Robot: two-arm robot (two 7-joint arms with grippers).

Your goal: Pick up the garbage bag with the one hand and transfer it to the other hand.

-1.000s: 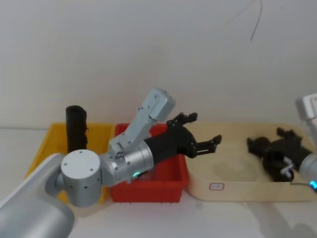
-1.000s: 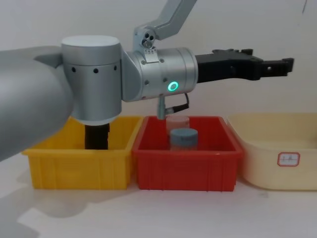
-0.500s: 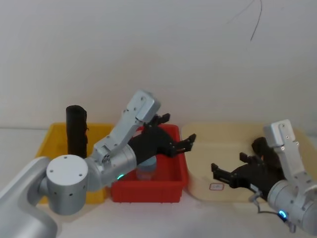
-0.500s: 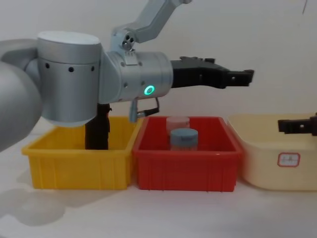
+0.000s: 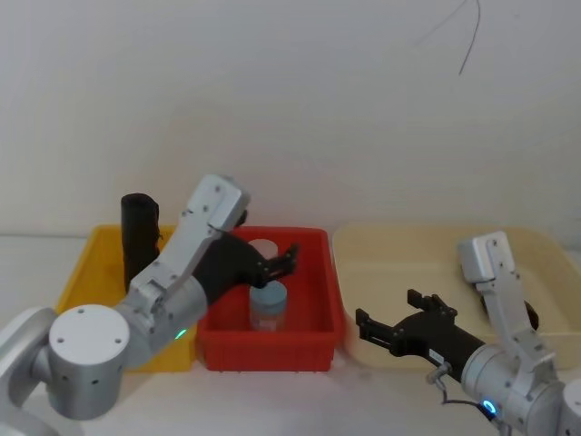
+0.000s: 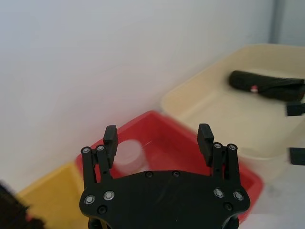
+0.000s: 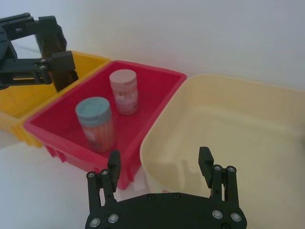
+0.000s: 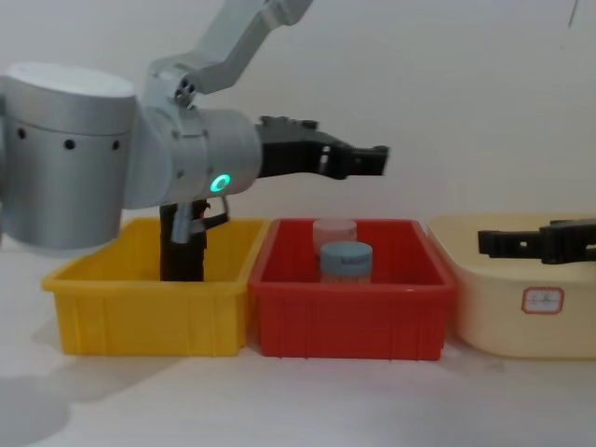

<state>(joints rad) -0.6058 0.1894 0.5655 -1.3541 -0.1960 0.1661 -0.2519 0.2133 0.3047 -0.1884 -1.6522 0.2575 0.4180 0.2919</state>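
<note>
The garbage bag (image 6: 267, 85) lies on its side at the far end of the beige tray (image 5: 427, 245), a crinkled black roll apart from both grippers. My left gripper (image 5: 272, 261), on the green-lit arm, hovers open and empty over the red bin (image 5: 320, 350); it also shows in the left wrist view (image 6: 158, 136) and the chest view (image 8: 368, 160). My right gripper (image 5: 386, 316), on the blue-lit arm, hangs open and empty above the tray's near left part (image 7: 159, 160), fingertips pointing toward the red bin (image 8: 494, 244).
The red bin holds two jars, a blue-lidded one (image 7: 96, 122) and a pink-lidded one (image 7: 124, 91). A slim, straight black roll (image 5: 139, 238) stands upright in the yellow bin (image 5: 77, 277) at the left. The tray carries a small label (image 8: 543, 299) on its front wall.
My left arm has drawn back leftward from over the tray to above the red bin. My right gripper has come down over the tray and swung toward its near left side.
</note>
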